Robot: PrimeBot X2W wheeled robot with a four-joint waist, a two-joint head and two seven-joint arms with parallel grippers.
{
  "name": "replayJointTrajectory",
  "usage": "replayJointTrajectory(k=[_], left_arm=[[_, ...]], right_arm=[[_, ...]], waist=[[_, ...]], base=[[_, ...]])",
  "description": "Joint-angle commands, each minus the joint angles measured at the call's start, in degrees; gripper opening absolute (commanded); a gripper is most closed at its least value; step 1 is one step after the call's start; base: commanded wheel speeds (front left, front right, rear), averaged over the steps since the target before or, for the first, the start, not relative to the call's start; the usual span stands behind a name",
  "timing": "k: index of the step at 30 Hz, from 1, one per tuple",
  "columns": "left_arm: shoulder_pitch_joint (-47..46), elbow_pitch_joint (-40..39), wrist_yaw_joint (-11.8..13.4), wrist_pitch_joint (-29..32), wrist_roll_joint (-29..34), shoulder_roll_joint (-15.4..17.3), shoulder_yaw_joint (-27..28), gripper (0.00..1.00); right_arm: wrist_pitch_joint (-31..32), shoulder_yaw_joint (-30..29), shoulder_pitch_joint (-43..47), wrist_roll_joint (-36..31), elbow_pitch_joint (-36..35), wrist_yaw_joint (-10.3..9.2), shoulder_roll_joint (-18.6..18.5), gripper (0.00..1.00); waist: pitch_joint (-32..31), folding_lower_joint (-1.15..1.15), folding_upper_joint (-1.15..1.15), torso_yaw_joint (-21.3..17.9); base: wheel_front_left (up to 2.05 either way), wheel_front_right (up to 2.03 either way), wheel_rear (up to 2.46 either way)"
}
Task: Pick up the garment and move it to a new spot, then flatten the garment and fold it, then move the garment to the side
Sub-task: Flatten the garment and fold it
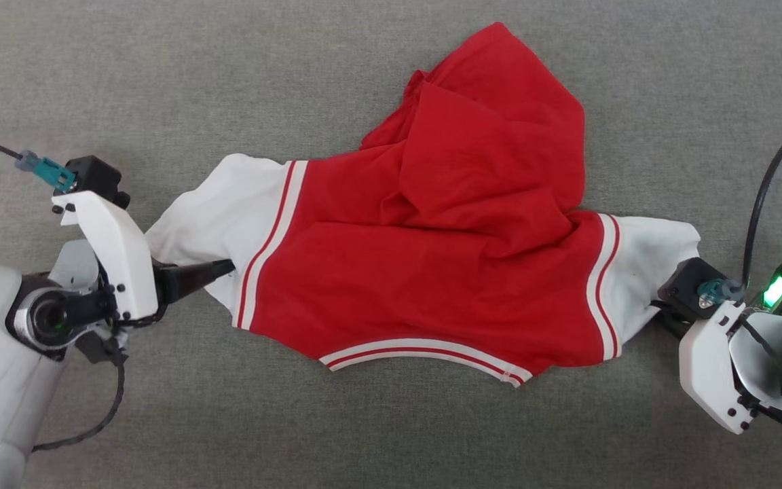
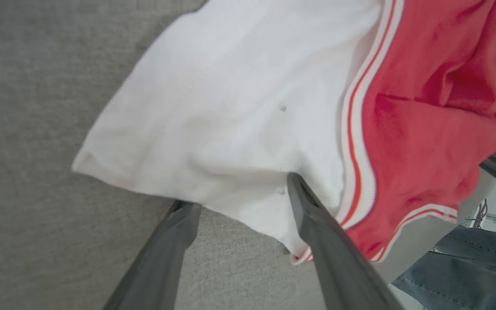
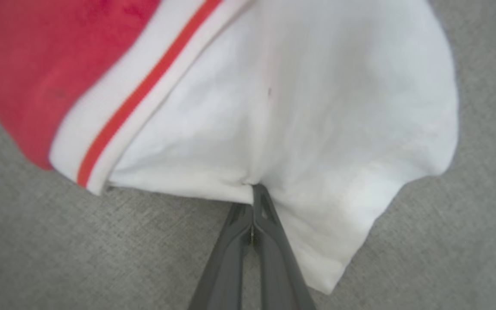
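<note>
- Red short-sleeved jersey T-shirt [image 1: 432, 272] with white sleeves and striped trim lies rumpled on a grey felt-like surface [image 1: 160, 68].
- Left gripper [image 2: 238, 191]: dark fingers apart, straddling one sleeve's edge.
- Right gripper [image 3: 252, 193]: fingers pinched together on the other sleeve's hem.

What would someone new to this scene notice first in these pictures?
First the garment, red with white sleeves, sprawled across the middle of the gray surface, its red body bunched up toward the top of the head view. Then the grippers at either end: the right gripper is shut on the hem of one white sleeve. The left gripper is open, its fingers straddling the other sleeve's edge.
</note>
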Motion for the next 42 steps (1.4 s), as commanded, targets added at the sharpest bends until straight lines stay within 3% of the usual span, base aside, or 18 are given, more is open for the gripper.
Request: replayJointTrajectory(k=[1, 2, 5, 6, 14, 20, 23, 30, 36, 42], left_arm=[[0.7, 1.2, 0.0, 0.5, -0.6, -2.6, -1.4, 1.00], [0.6, 1.6, 0.0, 0.9, -0.7, -3.1, -1.6, 0.98], [0.2, 2.5, -0.3, 0.5, -0.5, -3.7, -2.3, 0.15], [0.2, 2.7, -0.4, 0.4, -0.5, -3.8, -2.4, 0.00], [0.8, 2.4, -0.5, -3.5, -0.5, -2.0, -2.2, 0.00], [1.6, -2.2, -0.5, -10.5, -1.5, -0.1, -0.5, 0.00], [3.1, -7.4, -0.5, -19.6, -1.2, 1.6, 1.6, 0.00], [2.1, -13.2, -0.6, -32.1, 0.9, 1.4, 2.3, 0.00], [-6.6, -7.4, -0.5, -39.0, 2.7, -1.9, 3.2, 0.00], [-21.9, 6.8, -0.3, -43.9, 4.8, -6.3, 5.1, 0.00]], right_arm=[[1.3, 1.4, 1.1, -1.0, 3.7, -0.63, 0.9, 0.00], [1.1, 1.3, 1.0, -0.9, 3.8, -0.63, 1.0, 0.00], [0.7, 1.0, 0.7, -0.9, 4.0, -0.64, 1.4, 0.00], [0.5, 1.0, 0.6, -1.0, 4.1, -0.64, 1.5, 0.00], [-2.8, -1.4, 1.1, -0.8, 4.5, -0.63, 2.5, 0.00], [-7.6, -7.2, 2.8, 0.2, 3.2, -0.49, 3.3, 0.00], [-10.0, -14.5, 5.1, 0.6, 1.2, -0.42, 3.0, 0.00], [-10.3, -26.7, 7.9, 3.4, -4.9, -0.37, 5.5, 0.00], [-9.5, -29.5, -1.5, 7.8, -4.2, -0.37, 10.0, 0.00], [-10.8, -29.0, -21.0, 10.7, 7.9, -0.36, 16.3, 0.00]], waist=[[0.2, 0.00, 0.00, -0.3], [0.3, 0.00, 0.00, -0.4], [0.2, 0.00, 0.00, -0.8], [0.1, 0.00, 0.00, -1.0], [-1.9, 0.00, 0.00, -1.8], [-3.7, 0.00, 0.00, -2.3], [-4.6, 0.00, 0.00, -2.7], [-5.0, 0.00, 0.00, -3.0], [-2.1, 0.00, 0.00, -3.7], [1.6, 0.00, 0.00, -4.5]], base=[[0.00, 0.00, 0.00], [0.00, 0.00, 0.00], [0.00, 0.00, 0.00], [0.00, 0.00, 0.00], [0.00, 0.00, 0.00], [0.00, 0.00, 0.00], [0.00, 0.00, 0.00], [0.00, 0.00, 0.00], [0.00, 0.00, 0.00], [0.00, 0.00, 0.00]])
